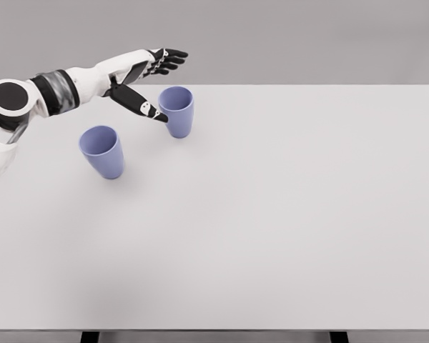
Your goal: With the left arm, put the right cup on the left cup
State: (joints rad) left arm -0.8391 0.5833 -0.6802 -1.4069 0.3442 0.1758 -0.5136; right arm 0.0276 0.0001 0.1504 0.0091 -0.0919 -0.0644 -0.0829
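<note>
Two blue cups stand upright on the white table (pixel 272 214). The left cup (pixel 102 151) is nearer me; the right cup (pixel 177 111) stands farther back. My left hand (pixel 157 82) reaches in from the left at the right cup's upper left. Its fingers (pixel 168 58) are spread above and behind the cup's rim. The thumb (pixel 139 105) points down toward the cup's left side, its tip at the cup's wall. The hand holds nothing. My right arm is out of view.
The table's far edge (pixel 307 86) runs just behind the right cup. A plain grey wall lies beyond it.
</note>
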